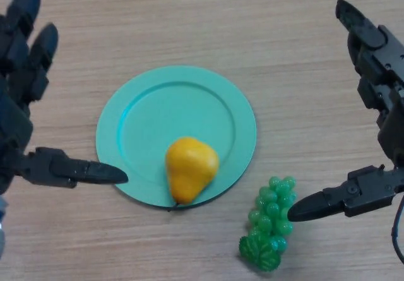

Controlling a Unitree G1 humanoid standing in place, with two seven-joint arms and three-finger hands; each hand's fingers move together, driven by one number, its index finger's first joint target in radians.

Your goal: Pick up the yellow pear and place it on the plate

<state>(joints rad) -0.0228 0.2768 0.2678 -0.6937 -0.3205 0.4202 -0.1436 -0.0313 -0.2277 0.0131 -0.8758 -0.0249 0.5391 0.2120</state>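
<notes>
A yellow pear lies on the near part of a teal plate, its stem end over the plate's front rim. My left hand is at the left edge, open, its thumb pointing toward the plate's left rim without touching the pear. My right hand is at the right edge, open and empty, its thumb close to a bunch of green grapes.
A bunch of green grapes lies on the wooden table just right of the plate's front edge, beside my right thumb.
</notes>
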